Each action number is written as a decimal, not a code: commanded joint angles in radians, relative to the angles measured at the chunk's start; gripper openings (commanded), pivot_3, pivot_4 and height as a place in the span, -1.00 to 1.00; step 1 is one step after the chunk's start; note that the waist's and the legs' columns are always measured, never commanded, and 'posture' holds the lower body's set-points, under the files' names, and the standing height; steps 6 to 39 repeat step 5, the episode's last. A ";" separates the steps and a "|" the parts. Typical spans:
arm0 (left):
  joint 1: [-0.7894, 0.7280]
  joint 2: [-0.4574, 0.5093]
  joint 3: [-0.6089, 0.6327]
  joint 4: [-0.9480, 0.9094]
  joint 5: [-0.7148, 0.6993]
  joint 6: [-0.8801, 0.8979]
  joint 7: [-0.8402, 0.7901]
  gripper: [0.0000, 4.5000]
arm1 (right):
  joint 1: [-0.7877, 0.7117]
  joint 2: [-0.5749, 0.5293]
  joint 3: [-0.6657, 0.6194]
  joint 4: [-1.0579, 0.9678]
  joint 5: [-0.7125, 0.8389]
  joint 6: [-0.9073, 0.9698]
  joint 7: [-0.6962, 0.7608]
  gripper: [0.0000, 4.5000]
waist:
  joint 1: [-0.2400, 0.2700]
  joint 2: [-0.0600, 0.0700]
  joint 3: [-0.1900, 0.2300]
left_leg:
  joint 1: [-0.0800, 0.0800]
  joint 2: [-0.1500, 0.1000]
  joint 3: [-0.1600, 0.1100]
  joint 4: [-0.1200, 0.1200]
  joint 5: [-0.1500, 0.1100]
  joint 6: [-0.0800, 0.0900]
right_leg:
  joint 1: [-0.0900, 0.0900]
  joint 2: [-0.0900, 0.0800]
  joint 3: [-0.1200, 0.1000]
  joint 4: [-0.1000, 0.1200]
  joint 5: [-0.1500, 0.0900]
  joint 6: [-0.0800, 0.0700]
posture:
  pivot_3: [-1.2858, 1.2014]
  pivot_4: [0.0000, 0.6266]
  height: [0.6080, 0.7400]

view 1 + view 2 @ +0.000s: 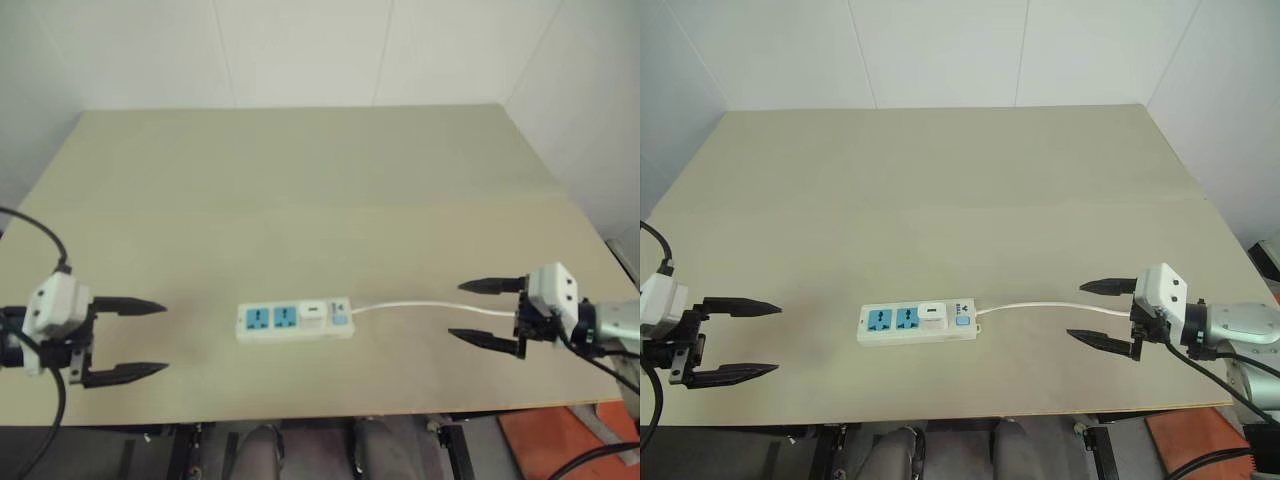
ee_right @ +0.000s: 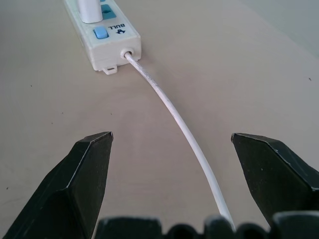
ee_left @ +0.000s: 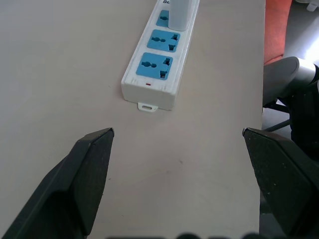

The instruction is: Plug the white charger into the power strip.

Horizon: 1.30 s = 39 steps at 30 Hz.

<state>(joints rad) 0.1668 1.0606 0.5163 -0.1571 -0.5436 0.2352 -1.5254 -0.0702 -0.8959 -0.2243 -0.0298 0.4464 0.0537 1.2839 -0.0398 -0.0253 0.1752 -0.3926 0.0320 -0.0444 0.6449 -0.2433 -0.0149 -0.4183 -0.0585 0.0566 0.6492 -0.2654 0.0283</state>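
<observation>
The power strip [image 1: 295, 321] lies near the table's front edge, its thin white cord [image 1: 430, 306] running right. The white charger [image 1: 313, 312] stands upright in the socket nearest the blue switch [image 1: 339, 319]; the other two blue sockets are bare. Well to the strip's left, my left gripper [image 1: 145, 340] hovers open and empty, fingers pointing toward the strip. My right gripper [image 1: 482, 312] is open and empty at the right, straddling the cord's line above the table. The left wrist view shows the strip [image 3: 158, 54] with the charger [image 3: 180, 14] ahead; the right wrist view shows the cord [image 2: 175, 119] between the fingers.
The tan table [image 1: 300, 180] stretches bare behind the strip to white walls. Its front edge runs just below both grippers. An orange floor patch [image 1: 560, 435] shows past the right front corner.
</observation>
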 commanded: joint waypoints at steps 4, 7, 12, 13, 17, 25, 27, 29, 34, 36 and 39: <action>-0.028 0.003 -0.014 0.006 -0.009 -0.020 -0.001 1.00 | 0.006 -0.019 -0.046 -0.027 0.016 0.004 -0.009 0.98 | 0.000 0.000 0.000 | 0.001 0.000 0.001 0.000 0.000 0.000 | 0.000 0.000 0.000 0.001 0.000 0.000 | 0.03 -0.52 1.00; -0.031 0.003 -0.017 0.007 -0.010 -0.020 0.000 1.00 | 0.006 -0.020 -0.046 -0.027 0.016 0.004 -0.010 0.98 | 0.000 0.000 0.000 | 0.001 0.000 0.001 0.000 0.000 0.000 | 0.000 0.000 0.001 0.001 0.000 0.000 | 0.03 -0.52 1.00; -0.031 0.003 -0.017 0.007 -0.010 -0.020 0.000 1.00 | 0.006 -0.020 -0.046 -0.027 0.016 0.004 -0.010 0.98 | 0.000 0.000 0.000 | 0.001 0.000 0.001 0.000 0.000 0.000 | 0.000 0.000 0.001 0.001 0.000 0.000 | 0.03 -0.52 1.00; -0.031 0.003 -0.017 0.007 -0.010 -0.020 0.000 1.00 | 0.006 -0.020 -0.046 -0.027 0.016 0.004 -0.010 0.98 | 0.000 0.000 0.000 | 0.001 0.000 0.001 0.000 0.000 0.000 | 0.000 0.000 0.001 0.001 0.000 0.000 | 0.03 -0.52 1.00; -0.031 0.003 -0.017 0.007 -0.010 -0.020 0.000 1.00 | 0.006 -0.020 -0.046 -0.027 0.016 0.004 -0.010 0.98 | 0.000 0.000 0.000 | 0.001 0.000 0.001 0.000 0.000 0.000 | 0.000 0.000 0.001 0.001 0.000 0.000 | 0.03 -0.52 1.00; -0.031 0.003 -0.017 0.007 -0.010 -0.020 0.000 1.00 | 0.006 -0.020 -0.046 -0.027 0.016 0.004 -0.010 0.98 | 0.000 0.000 0.000 | 0.001 0.000 0.001 0.000 0.000 0.000 | 0.000 0.000 0.001 0.001 0.000 0.000 | 0.03 -0.52 1.00; -0.031 0.003 -0.017 0.007 -0.010 -0.020 0.000 1.00 | 0.006 -0.020 -0.046 -0.027 0.016 0.004 -0.010 0.98 | 0.000 0.000 0.000 | 0.001 0.000 0.001 0.000 0.000 0.000 | 0.000 0.000 0.001 0.001 0.000 0.000 | 0.03 -0.52 1.00; -0.031 0.003 -0.017 0.007 -0.010 -0.020 0.000 1.00 | 0.006 -0.020 -0.046 -0.027 0.016 0.004 -0.010 0.98 | 0.000 0.000 0.000 | 0.001 0.000 0.001 0.000 0.000 0.000 | 0.000 0.000 0.001 0.001 0.000 0.000 | 0.03 -0.52 1.00; -0.031 0.003 -0.017 0.007 -0.010 -0.020 0.000 1.00 | 0.006 -0.020 -0.046 -0.027 0.016 0.004 -0.010 0.98 | 0.000 0.000 0.000 | 0.001 0.000 0.001 0.000 0.000 0.000 | 0.000 0.000 0.001 0.001 0.000 0.000 | 0.03 -0.52 1.00; -0.031 0.003 -0.017 0.007 -0.010 -0.020 0.000 1.00 | 0.006 -0.020 -0.046 -0.027 0.016 0.004 -0.010 0.98 | 0.000 0.000 0.000 | 0.001 0.000 0.001 0.000 0.000 0.000 | 0.000 0.000 0.001 0.001 0.000 0.000 | 0.03 -0.52 1.00; -0.031 0.003 -0.017 0.007 -0.010 -0.020 0.000 1.00 | 0.006 -0.020 -0.046 -0.027 0.016 0.004 -0.010 0.98 | 0.000 0.000 0.000 | 0.001 0.000 0.001 0.000 0.000 0.000 | 0.000 0.000 0.001 0.001 0.000 0.000 | 0.03 -0.52 1.00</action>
